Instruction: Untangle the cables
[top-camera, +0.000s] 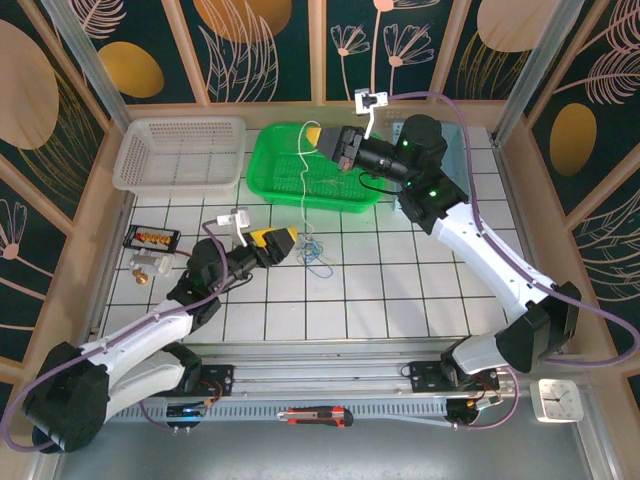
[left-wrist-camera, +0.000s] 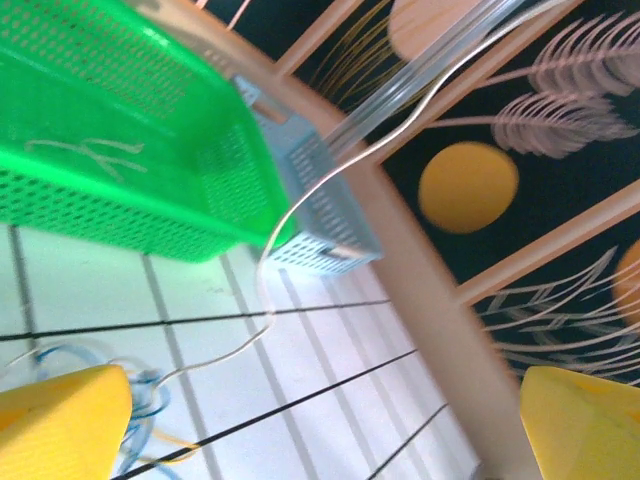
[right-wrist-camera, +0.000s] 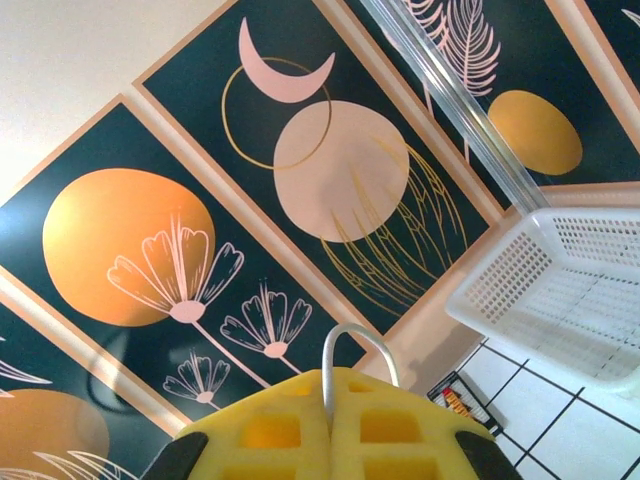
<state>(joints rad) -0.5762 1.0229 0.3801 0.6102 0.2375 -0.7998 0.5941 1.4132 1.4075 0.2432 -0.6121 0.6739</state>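
Three baskets are being counted across the frame's top: white basket (top-camera: 135, 160), green basket (top-camera: 268, 165), blue-grey basket. Two claws are being counted: left claw (top-camera: 290, 242), right claw (top-camera: 318, 140). Three cable colours are being made out: pale grey cable (top-camera: 302, 185), blue cable (top-camera: 318, 256), tan cable (left-wrist-camera: 172, 438).

Three views: one overhead, two wrist-mounted.
Top external: high behind the arm bases, looking down on the whole tiled table (top-camera: 380, 300). Left wrist: low and close over the tiles, tilted, facing the green basket (left-wrist-camera: 120, 150); shares it and the cables (left-wrist-camera: 148, 392) with the overhead. Right wrist: raised, tipped toward the wall panels (right-wrist-camera: 300, 180); shares the white basket (right-wrist-camera: 570, 290) with the overhead.
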